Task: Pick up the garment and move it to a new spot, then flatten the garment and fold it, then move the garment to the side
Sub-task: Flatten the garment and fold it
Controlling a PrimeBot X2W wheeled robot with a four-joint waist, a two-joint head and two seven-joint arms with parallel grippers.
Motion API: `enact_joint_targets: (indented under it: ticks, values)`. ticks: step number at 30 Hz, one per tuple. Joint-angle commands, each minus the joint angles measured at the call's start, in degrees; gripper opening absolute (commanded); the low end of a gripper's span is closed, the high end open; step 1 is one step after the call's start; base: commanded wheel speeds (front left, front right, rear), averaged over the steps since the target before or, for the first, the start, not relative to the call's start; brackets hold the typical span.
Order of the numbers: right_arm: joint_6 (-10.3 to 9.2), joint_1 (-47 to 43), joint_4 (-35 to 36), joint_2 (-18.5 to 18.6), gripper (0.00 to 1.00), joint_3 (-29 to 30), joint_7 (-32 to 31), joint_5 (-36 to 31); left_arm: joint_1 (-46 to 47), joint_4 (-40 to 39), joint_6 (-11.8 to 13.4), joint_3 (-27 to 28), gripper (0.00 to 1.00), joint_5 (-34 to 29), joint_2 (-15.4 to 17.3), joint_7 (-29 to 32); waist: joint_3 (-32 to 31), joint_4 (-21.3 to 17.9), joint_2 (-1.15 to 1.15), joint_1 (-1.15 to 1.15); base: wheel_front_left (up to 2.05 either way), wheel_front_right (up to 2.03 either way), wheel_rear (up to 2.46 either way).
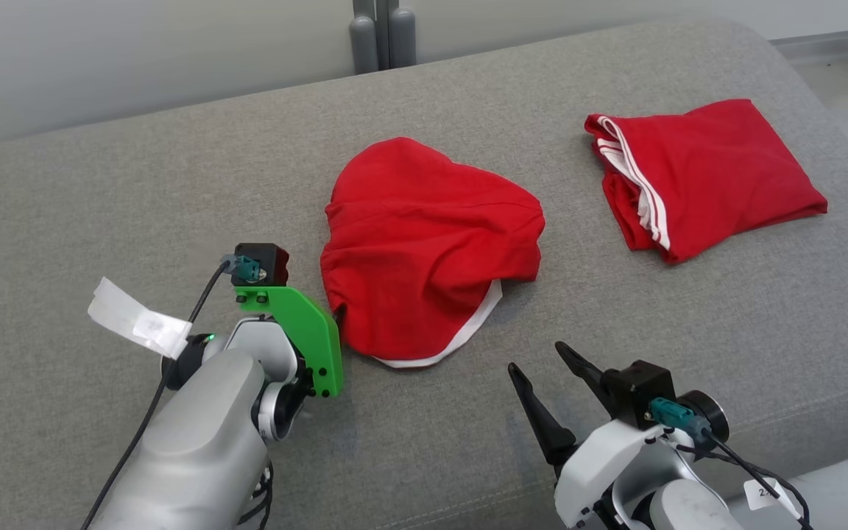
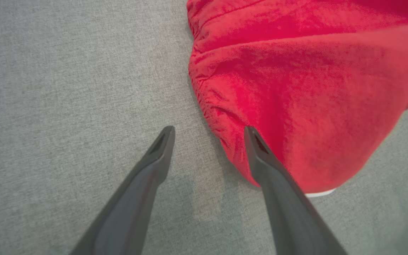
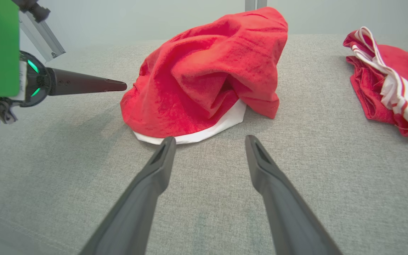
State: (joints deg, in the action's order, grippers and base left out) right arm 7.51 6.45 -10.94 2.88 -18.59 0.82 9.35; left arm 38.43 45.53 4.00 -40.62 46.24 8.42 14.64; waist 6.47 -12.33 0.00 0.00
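Just beside the spread-fingered left gripper (image 2: 209,129), the crumpled red garment (image 2: 296,88).

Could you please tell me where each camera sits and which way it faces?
Head view: above, looking down at the crumpled garment, folded garment, left arm, right arm.
Left wrist view: looking down past the open left gripper at that garment's edge.
Right wrist view: low, past the open right gripper toward both garments.
Shared: the crumpled garment.

garment (image 2: 296,88): cut off top, right | striped garment (image 3: 395,88): cut off right
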Motion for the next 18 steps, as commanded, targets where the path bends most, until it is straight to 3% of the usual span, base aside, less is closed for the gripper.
enact_joint_targets:
  ticks: [1, 8, 12, 13, 15, 16, 18]
  values:
    - [-0.05, 0.22, 0.26, 0.03, 1.0, 0.0, -0.08, -0.42, 0.29, 0.5, 0.73, -0.15, 1.0, -0.6, 0.4, 0.27, 0.93, -1.04, 0.0, 0.0, 0.0, 0.0, 0.0]
    - [-0.05, 0.6, 0.92, 0.03, 1.0, 0.13, -0.02, -0.57, 1.64, 2.35, 2.37, -0.41, 1.0, -1.38, 0.72, 0.08, 3.02, -2.97, 0.0, 0.0, 0.0, 0.0, 0.0]
    - [-0.05, 0.86, 0.87, 0.02, 1.0, 0.42, 0.32, -0.52, 2.08, 3.03, 1.57, -1.21, 1.0, -1.64, 0.62, 0.79, 3.97, -3.58, 0.0, 0.0, 0.0, 0.0, 0.0]
    - [-0.05, 0.95, 0.83, 0.02, 1.0, 0.46, 0.41, -0.49, 2.18, 3.25, 1.41, -1.42, 0.95, -1.68, 0.58, 1.15, 4.18, -3.67, 0.0, 0.0, 0.0, 0.0, 0.0]
    - [-0.04, 1.01, 0.77, 0.02, 1.0, 0.57, 0.58, -0.38, 2.47, 3.33, 0.88, -1.82, 0.27, -1.85, 0.47, 1.13, 4.49, -3.72, 0.0, 0.0, 0.0, 0.0, 0.0]
    - [-0.05, 1.02, 0.75, 0.02, 1.0, 0.68, 0.69, -0.31, 2.48, 3.12, 0.58, -1.78, 0.0, -1.61, 0.35, 0.65, 4.64, -3.7, 0.0, 0.0, 0.0, 0.0, 0.0]
    - [-0.05, 1.12, 0.62, 0.02, 1.0, 0.9, 0.86, -0.19, 2.94, 3.02, 0.91, -1.86, 0.0, -2.07, 0.37, -0.28, 4.73, -3.58, 0.0, 0.0, 0.0, 0.0, 0.0]
